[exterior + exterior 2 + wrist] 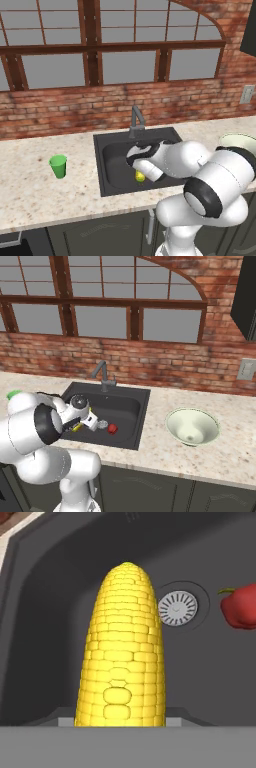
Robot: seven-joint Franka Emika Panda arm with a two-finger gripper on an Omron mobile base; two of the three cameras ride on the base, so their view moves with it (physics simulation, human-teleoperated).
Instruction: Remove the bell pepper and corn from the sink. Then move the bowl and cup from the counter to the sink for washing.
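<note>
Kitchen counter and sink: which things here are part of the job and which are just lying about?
Part of the job:
corn
bell pepper
sink
bowl
cup
counter

Just there:
faucet
drain
windows
brick wall

Both base views look forward and down from behind the arm (one from each side), sharing the sink [112, 150] [127, 401]. The hand view sits close above the sink floor [45, 612].

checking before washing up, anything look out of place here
Yes: food sits in the sink. A corn cob is held in my gripper just above the basin floor beside the drain, and a red pepper lies past it. The bowl and cup stand upright on the counter.
</note>
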